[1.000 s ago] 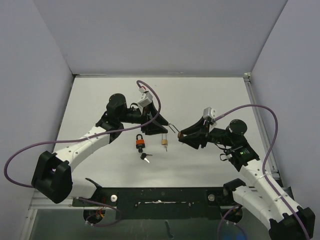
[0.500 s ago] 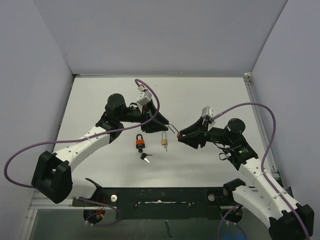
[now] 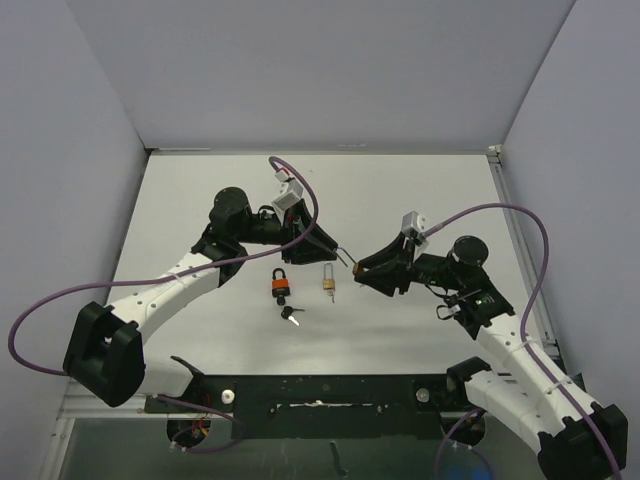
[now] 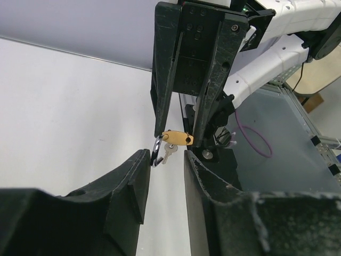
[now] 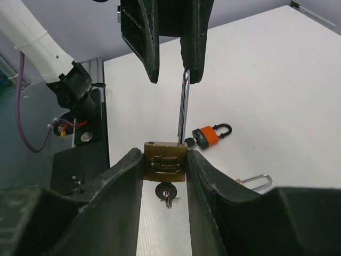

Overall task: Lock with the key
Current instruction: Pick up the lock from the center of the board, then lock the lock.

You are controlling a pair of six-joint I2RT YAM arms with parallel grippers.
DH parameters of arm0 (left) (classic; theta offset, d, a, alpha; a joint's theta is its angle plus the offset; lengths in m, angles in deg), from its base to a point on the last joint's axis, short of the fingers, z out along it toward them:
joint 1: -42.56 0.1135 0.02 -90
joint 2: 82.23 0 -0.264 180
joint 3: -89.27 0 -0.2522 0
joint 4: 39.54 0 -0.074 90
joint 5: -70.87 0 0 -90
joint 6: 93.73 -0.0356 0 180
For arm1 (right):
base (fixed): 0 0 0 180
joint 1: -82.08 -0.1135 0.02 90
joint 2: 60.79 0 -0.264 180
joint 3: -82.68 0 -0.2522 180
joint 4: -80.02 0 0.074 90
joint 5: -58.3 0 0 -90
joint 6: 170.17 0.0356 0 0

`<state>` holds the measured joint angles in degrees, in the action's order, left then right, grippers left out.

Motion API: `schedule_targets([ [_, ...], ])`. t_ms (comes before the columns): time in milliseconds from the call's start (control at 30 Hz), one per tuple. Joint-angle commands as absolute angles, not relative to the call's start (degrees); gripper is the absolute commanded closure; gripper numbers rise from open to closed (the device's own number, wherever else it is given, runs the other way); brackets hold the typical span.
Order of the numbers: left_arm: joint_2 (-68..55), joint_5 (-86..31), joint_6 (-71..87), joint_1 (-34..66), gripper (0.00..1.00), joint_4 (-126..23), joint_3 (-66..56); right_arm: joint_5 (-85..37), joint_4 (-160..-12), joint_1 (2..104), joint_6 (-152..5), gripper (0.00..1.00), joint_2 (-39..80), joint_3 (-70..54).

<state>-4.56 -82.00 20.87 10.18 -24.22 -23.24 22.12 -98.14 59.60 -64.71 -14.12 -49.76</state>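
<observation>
My right gripper (image 5: 165, 152) is shut on the body of a brass padlock (image 5: 165, 162) and holds it above the table. The padlock's long steel shackle (image 5: 184, 104) stands open and points at my left gripper. A key (image 5: 165, 192) sits in the keyhole. My left gripper (image 4: 166, 157) is open. Its fingertips (image 5: 194, 58) sit at the free end of the shackle, which lies near the left finger (image 4: 156, 152). In the top view the held padlock (image 3: 355, 267) is between my left gripper (image 3: 332, 251) and my right gripper (image 3: 363, 271).
An orange padlock (image 3: 280, 286) with a black key (image 3: 291, 314) lies on the table under the left arm. A small brass padlock (image 3: 328, 284) with a long shackle lies beside it. Grey walls close in the table on three sides.
My right gripper has carried the brass padlock a little to the left, toward the left gripper. The left gripper has hardly moved, and the shackle's end is still at its fingertips.
</observation>
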Motion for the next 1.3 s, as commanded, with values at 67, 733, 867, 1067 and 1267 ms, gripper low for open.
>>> schedule_targets([
  [67, -4.3, -82.8, 21.0, 9.8, 0.69, -21.7, -22.0, 20.8, -103.2, 58.6, -63.7, 1.0, -13.6, -48.4],
  [733, -4.4, -78.6, 19.0, 9.5, 1.0, -24.7, -21.5, 17.8, -102.0, 58.0, -64.4, 1.0, -13.6, -48.1],
  [867, -5.5, -75.1, 18.8, 9.5, 1.0, -26.6, -21.5, 16.9, -101.1, 58.0, -64.9, 1.0, -13.6, -48.0],
  [1067, -6.0, -74.5, 20.2, 9.6, 1.0, -26.7, -21.1, 15.6, -100.5, 57.7, -65.2, 0.99, -13.7, -47.9],
  [1267, -4.2, -82.4, 20.0, 9.5, 1.0, -28.2, -17.6, 14.0, -100.8, 57.1, -65.1, 0.82, -13.0, -47.6],
])
